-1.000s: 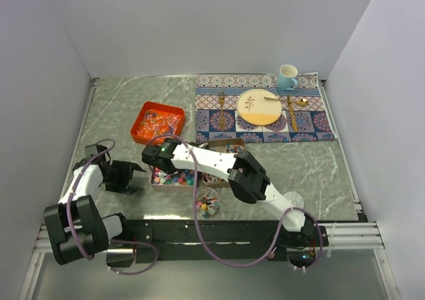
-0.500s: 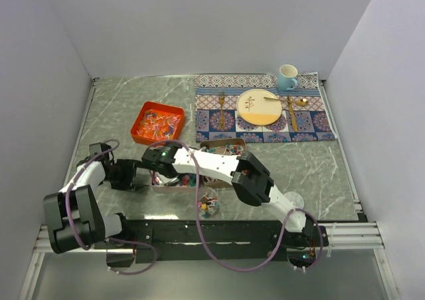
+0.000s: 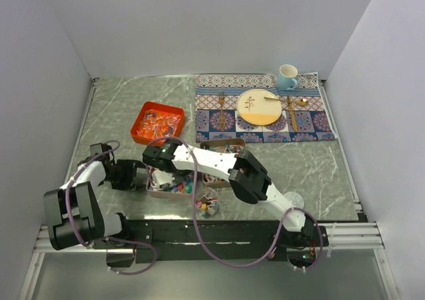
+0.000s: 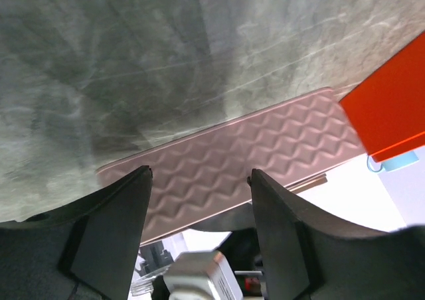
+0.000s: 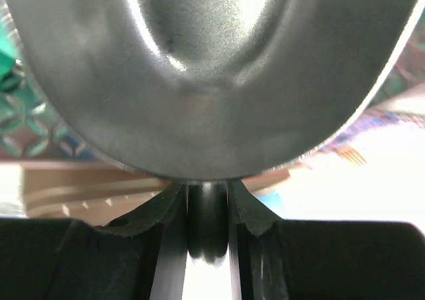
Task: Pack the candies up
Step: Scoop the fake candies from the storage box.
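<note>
Inside the pink tray just in front of me lie the candies, chunky lumps of pink, green, yellow, blue and orange, too many to count. My right gripper is over that tray, its fingers clamped together on the handle of one metal scoop, whose shiny bowl hangs close above the sweets. My left gripper sits at the tray's left side, fingers apart, the embossed wall right ahead of them; I cannot tell whether they touch it. Behind it, one orange tray holds lollipops on white sticks. One brown box to the right and one small clear cup nearer me also hold sweets, making four containers.
</note>
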You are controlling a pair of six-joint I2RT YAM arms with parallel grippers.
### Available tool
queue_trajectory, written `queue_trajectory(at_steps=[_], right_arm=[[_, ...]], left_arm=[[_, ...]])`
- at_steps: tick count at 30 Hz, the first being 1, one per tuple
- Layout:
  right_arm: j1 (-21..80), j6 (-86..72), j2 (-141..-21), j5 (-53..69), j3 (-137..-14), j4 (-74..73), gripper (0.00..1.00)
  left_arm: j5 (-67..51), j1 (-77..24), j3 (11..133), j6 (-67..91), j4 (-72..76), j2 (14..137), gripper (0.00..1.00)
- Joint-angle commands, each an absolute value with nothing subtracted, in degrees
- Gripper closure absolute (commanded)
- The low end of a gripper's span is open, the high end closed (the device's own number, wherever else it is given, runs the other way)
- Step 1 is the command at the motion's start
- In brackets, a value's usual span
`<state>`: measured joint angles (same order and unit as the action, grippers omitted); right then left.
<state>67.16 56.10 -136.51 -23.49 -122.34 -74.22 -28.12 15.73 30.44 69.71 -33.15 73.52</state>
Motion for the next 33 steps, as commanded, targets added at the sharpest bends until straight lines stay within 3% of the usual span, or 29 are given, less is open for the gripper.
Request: queue_trajectory(at_steps=[1,11,15,21,33], right_arm=[[65.75,61.00,-137.11,-10.12,-120.76,-72.52,1.00],[59.07,59.85,-130.52,-0.97,-116.46,-63.73,1.00],[57.22,60.38,-125.70,2.02,-110.59,-58.99,1.00],[55.46,60.12,-117.18,7.55,-106.27,-54.14,1.00],[53.44,57.83,-97.67,13.53,-89.13,-43.86,1.00]], left_arm=[[-29.18,15.91,30.50,69.88,-31.29,73.04,0.33],[-28.12,18.54,33.04,66.01,-31.12,73.65,0.32],[-29.97,19.42,34.98,61.54,-28.40,74.27,0.15],[-29.97,20.56,37.44,56.96,-26.64,73.83,0.03],[-31.55,24.78,39.11,54.84,-23.30,73.30,0.01]])
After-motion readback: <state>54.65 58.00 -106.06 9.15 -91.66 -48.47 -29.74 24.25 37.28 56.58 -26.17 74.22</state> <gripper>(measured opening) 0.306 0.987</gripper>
